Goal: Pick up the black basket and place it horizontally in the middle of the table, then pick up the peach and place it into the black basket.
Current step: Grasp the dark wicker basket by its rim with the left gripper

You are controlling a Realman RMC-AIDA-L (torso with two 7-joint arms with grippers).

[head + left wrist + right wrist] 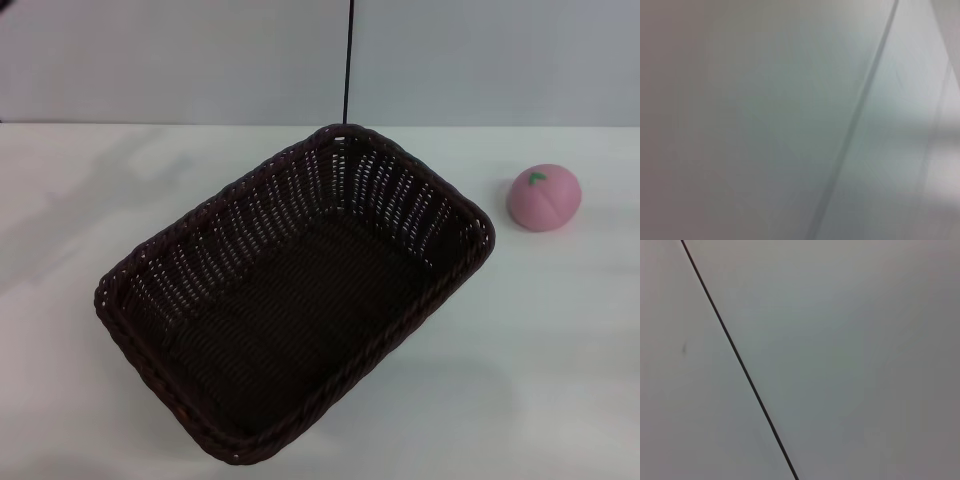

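The black basket (175, 255) lies on the white table (560, 350), set diagonally, one corner at the far middle and the opposite corner near the front left. It is empty. The pink peach (544, 197) sits on the table to the basket's right, apart from it, with its green leaf mark on top. Neither gripper shows in the head view. Both wrist views show only a plain pale surface crossed by a thin dark line, with no fingers in them.
A pale wall (150, 60) with a thin dark vertical seam (347, 60) stands behind the table's far edge. Bare tabletop lies to the basket's left and along the front right.
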